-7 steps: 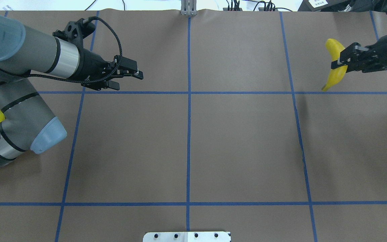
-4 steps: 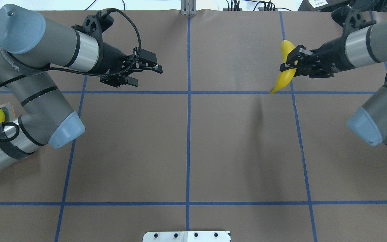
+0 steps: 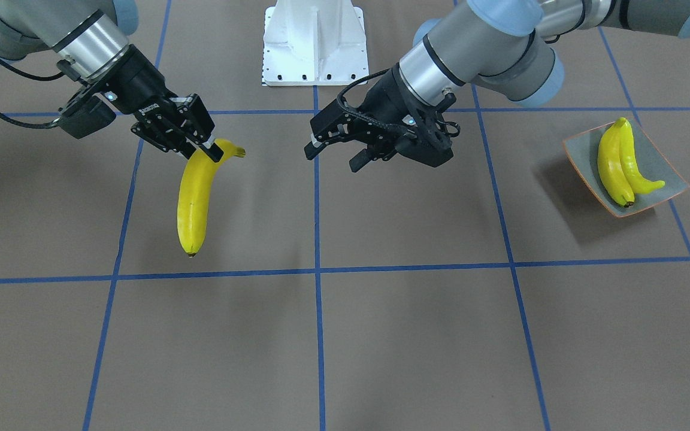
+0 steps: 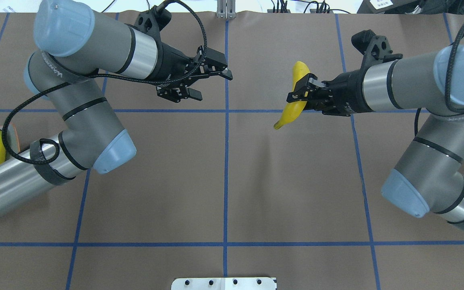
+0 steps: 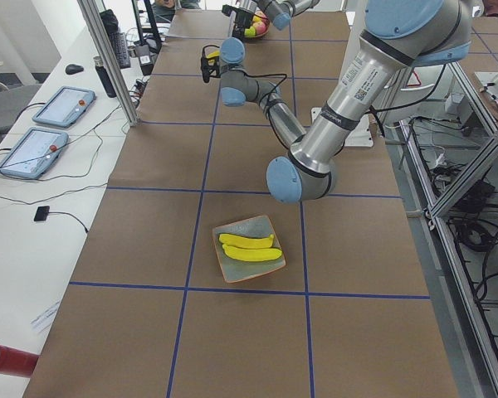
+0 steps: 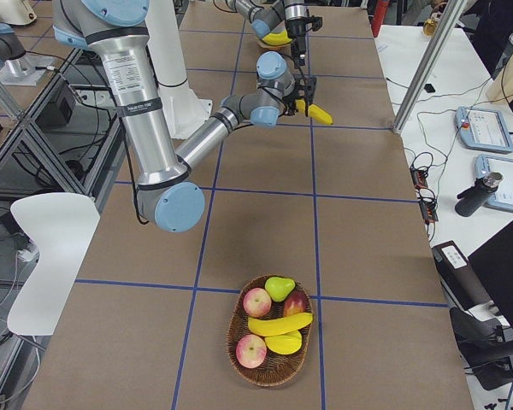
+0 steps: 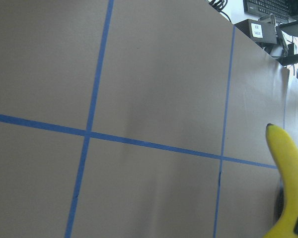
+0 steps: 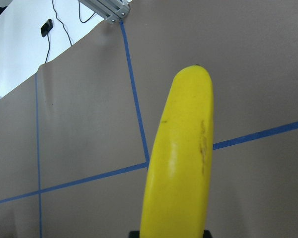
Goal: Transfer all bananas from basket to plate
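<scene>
My right gripper (image 4: 299, 92) is shut on the upper part of a yellow banana (image 4: 292, 108), which hangs above the table right of centre; the banana also fills the right wrist view (image 8: 181, 163). From across the table the same banana (image 3: 194, 203) dangles below that gripper (image 3: 204, 152). My left gripper (image 4: 214, 85) hovers open and empty left of the centre line, facing it. Two bananas (image 3: 617, 161) lie on the grey-green plate (image 3: 662, 161) at the table's left end. The wicker basket (image 6: 269, 380) at the right end holds a banana (image 6: 280, 325).
Apples and a pear (image 6: 280, 288) share the basket. The white robot base (image 3: 315, 42) stands at the near edge in the middle. Blue tape lines (image 4: 226, 161) grid the brown table. Tablets and cables lie on the side bench (image 5: 54, 124).
Both arms have swung in toward the table's middle. The right gripper carried the banana leftward in the overhead view; the open left gripper moved rightward toward it.
</scene>
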Available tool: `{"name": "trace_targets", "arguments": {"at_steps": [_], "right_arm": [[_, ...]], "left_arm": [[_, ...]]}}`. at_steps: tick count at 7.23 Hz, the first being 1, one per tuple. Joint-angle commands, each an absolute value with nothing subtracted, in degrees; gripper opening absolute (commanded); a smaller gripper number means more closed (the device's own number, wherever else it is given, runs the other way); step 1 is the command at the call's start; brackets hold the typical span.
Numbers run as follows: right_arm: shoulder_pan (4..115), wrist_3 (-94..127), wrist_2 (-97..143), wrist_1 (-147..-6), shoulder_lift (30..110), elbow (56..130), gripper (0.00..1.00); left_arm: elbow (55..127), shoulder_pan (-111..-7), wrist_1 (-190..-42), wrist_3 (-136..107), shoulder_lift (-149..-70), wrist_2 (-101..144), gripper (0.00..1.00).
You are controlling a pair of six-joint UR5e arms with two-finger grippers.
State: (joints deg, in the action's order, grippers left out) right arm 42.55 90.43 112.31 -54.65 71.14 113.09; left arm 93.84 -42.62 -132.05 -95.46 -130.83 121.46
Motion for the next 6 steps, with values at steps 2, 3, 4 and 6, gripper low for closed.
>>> {"name": "trace_targets", "arguments": {"at_steps": [2, 3, 4, 6], "right_arm": [[38.5, 91.1, 108.8, -54.2, 69.0, 113.3, 0.00], [37.3, 90.7, 107.0, -53.0, 68.7, 113.3, 0.00], [35.6, 89.8, 104.4, -52.1, 68.7, 113.3, 0.00], [35.1, 85.3, 103.7, -49.3, 68.8, 113.2, 0.00]], "left_arm": [[88.5, -40.9, -143.5, -103.6, -133.0, 120.1, 1.00], [88.4, -41.0, -144.4, -104.1, -132.9, 120.1, 1.00], [88.4, -41.0, -144.6, -104.4, -133.0, 120.1, 1.00], [88.4, -40.9, -145.4, -106.0, -133.4, 120.1, 1.00]]}}
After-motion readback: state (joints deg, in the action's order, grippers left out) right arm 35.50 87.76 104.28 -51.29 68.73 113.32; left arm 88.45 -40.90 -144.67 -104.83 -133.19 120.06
